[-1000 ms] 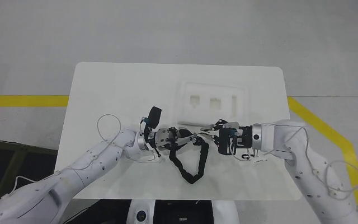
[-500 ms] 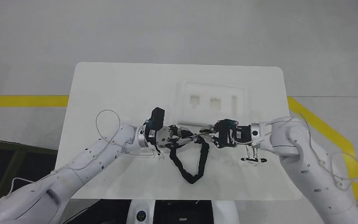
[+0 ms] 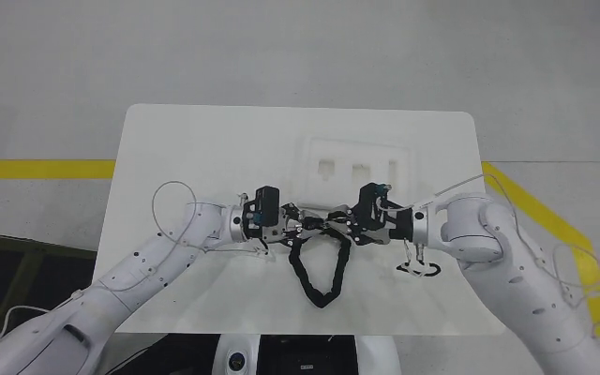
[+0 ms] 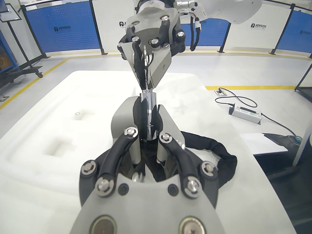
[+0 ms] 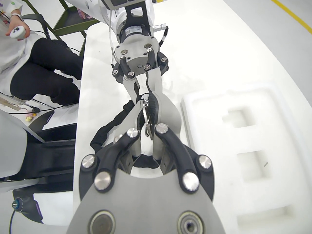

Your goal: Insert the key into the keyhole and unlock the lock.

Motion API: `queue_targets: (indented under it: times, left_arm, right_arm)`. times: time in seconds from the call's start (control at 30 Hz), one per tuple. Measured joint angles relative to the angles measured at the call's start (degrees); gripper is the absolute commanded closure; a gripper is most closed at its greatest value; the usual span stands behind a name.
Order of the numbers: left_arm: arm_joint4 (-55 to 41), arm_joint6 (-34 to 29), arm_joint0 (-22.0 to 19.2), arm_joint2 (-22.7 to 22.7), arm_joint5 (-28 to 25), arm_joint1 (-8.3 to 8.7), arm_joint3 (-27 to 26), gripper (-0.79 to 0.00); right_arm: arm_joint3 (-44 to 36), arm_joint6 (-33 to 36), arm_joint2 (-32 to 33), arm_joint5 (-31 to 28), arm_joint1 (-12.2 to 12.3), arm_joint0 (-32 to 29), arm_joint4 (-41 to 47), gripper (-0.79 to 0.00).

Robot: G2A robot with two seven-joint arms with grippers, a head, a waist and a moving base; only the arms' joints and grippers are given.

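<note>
Key (image 5: 146, 119), a flat, silvery metal piece, sits edge-on between the dark ribbed pads of the right hand (image 5: 146, 105). That hand's two grey wedge-shaped fingers are closed tight on it. From the left wrist view the key's blade points straight at the end face of the lock (image 4: 148, 113) and its tip meets that face. How deep it sits in the keyhole I cannot tell.

The lock is a smooth, polished chrome cylinder that reflects the room. The left hand (image 3: 298, 228) is clamped on it, with black padded fingers pressed against both sides and only the shiny end of the cylinder standing out past the fingertips.

The two hands face each other tip to tip over the middle of the table (image 3: 187, 141), which is white, matt and round-cornered. A chain (image 3: 319, 281) in a black fabric sleeve hangs from the lock in a soft, lumpy loop and lies on the table toward its near edge.

Just beyond the hands lies a white foam tray (image 3: 356, 142) with a raised rim and several rectangular recesses pressed into it.
</note>
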Motion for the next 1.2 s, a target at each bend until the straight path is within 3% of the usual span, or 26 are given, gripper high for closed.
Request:
queue_targets:
  times: [0.03,0.07,0.1,0.3,0.6,0.8,1.03,1.2]
  left_arm:
    - [0.06,-0.07,0.42,-0.52,-0.13,0.14,-0.28,0.000]
    - [0.10,-0.14,0.72,-0.88,-0.26,0.23,-0.41,0.000]
    - [0.13,-0.19,1.00,-1.22,-0.37,0.32,-0.52,0.000]
    - [0.13,-0.52,2.54,-3.38,-0.96,0.69,-1.05,0.000]
    - [-2.80,0.21,4.95,-7.63,-0.26,1.17,0.42,0.000]
    - [-3.99,0.28,7.93,-12.59,0.88,2.47,1.30,0.000]
    - [-6.11,-5.14,12.27,-19.44,-2.94,4.81,1.32,0.000]
    - [-9.23,-9.46,16.48,-23.94,-4.78,6.29,0.26,0.000]
  right_arm:
    - [-0.16,0.23,0.08,0.41,0.02,0.10,0.50,-0.102]
    - [-0.24,0.36,0.13,0.57,0.04,0.15,0.77,-0.714]
    - [-0.29,0.49,0.16,0.64,0.06,0.19,0.95,-0.785]
    - [-0.44,0.27,0.14,0.78,0.08,0.40,1.40,-0.785]
    - [-1.27,-6.41,2.55,1.54,0.13,-1.52,-1.06,-0.785]
    - [-2.90,-16.20,6.90,3.34,0.42,-7.11,-7.20,-0.785]
    - [-3.38,-29.17,10.48,8.96,0.31,-14.45,-16.10,-0.785]
    - [-2.18,-32.67,11.15,11.10,0.13,-16.85,-17.99,-0.785]
